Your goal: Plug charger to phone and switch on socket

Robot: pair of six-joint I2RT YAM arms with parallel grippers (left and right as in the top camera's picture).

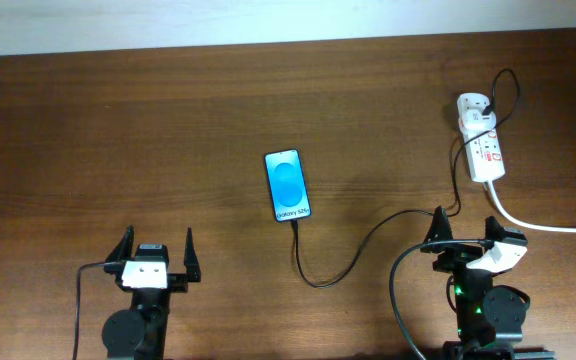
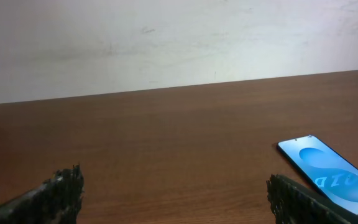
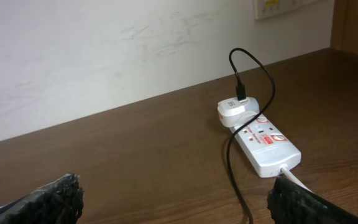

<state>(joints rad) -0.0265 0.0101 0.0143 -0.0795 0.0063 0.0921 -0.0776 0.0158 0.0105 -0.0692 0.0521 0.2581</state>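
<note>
The phone [image 1: 288, 186] lies flat mid-table with its blue screen lit; it also shows in the left wrist view [image 2: 331, 173]. The charger's thin black cable [image 1: 343, 268] runs from the phone's near end, loops right, and goes up to a white plug in the socket [image 1: 482, 148], a white power strip at the far right, also in the right wrist view [image 3: 263, 140]. My left gripper [image 1: 155, 252] is open and empty at the near left. My right gripper [image 1: 465, 237] is open and empty, just in front of the socket.
A thick white cord [image 1: 548, 226] leaves the socket's near end and runs off the right edge. A white wall borders the table's far edge [image 1: 218, 45]. A wall outlet plate [image 3: 281, 6] shows above the table in the right wrist view.
</note>
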